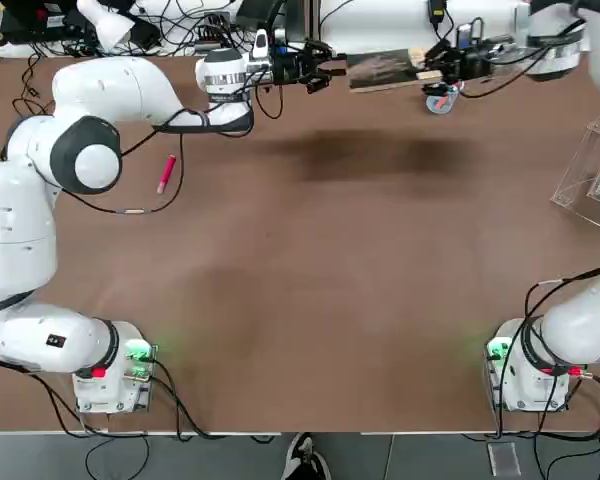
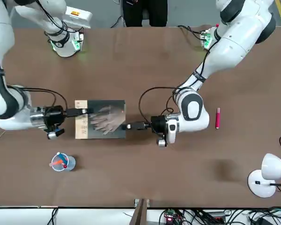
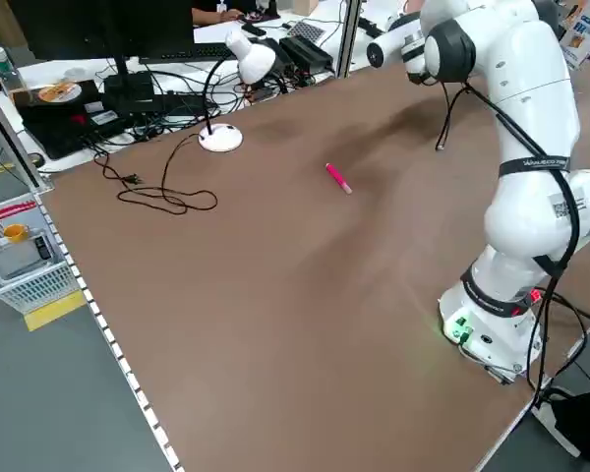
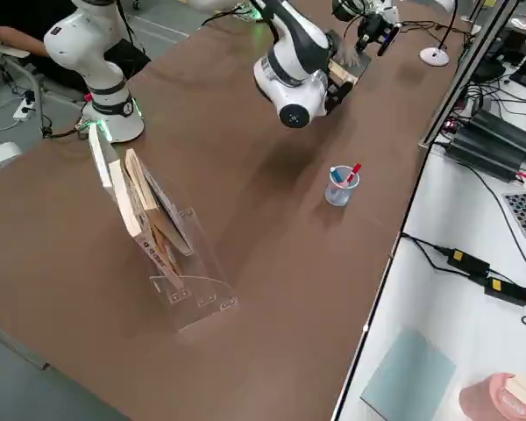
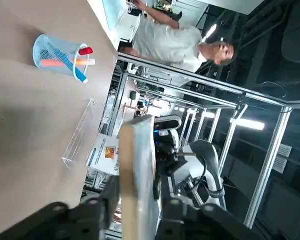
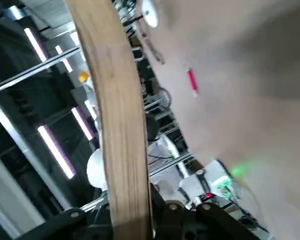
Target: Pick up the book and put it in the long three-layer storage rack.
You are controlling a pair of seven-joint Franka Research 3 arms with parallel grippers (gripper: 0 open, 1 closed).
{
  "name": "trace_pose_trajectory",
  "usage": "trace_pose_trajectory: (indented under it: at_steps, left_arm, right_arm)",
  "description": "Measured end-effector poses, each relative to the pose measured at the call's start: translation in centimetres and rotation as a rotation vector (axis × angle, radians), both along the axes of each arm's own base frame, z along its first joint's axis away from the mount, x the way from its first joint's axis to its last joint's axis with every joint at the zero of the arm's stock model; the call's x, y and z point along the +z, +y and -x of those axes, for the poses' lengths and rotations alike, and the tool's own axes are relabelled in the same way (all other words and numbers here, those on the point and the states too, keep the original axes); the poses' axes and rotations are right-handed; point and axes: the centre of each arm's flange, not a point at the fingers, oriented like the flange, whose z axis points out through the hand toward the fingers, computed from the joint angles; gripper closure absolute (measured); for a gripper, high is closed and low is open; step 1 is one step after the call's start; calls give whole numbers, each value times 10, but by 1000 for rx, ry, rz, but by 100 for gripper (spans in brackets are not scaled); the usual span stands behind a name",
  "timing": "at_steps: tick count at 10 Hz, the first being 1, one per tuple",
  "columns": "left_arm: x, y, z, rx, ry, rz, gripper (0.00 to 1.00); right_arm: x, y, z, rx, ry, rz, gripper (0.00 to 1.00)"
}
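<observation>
Surface: brown, rack (image 4: 162,254) at its right end.
Arms: both level, facing each other.
Book (image 2: 103,119): between them; right jaws (image 2: 84,112) clamped on its tan edge, left jaws (image 2: 129,126) slightly apart around the opposite edge.

A robotics lab: metal framing (image 5: 270,145), cables (image 1: 160,35), benches.

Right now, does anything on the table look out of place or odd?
A pink marker lies loose on the table, far from the clear cup of pens where the others stand. Nothing looks spilled or damaged.
</observation>
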Motion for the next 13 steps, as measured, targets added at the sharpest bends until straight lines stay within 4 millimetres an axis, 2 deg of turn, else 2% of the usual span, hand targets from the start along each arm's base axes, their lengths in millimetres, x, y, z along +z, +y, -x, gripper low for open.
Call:
trace_pose_trajectory:
  at_steps: [3,5,6,9,13]
  left_arm:
    - [3,4,-5,24,-10,-18,27]
    - [9,9,-11,31,-44,-90,3]
    - [16,12,-14,13,-60,-156,0]
    - [54,26,-25,-41,-117,-399,0]
    - [112,58,-41,-63,-325,-743,0]
  right_arm:
    - [13,-53,-1,13,-9,101,82]
    - [27,-86,-5,22,0,189,82]
    - [37,-102,-8,24,21,247,82]
    - [72,-145,-15,-18,95,413,82]
    - [93,-193,-8,-70,223,563,82]
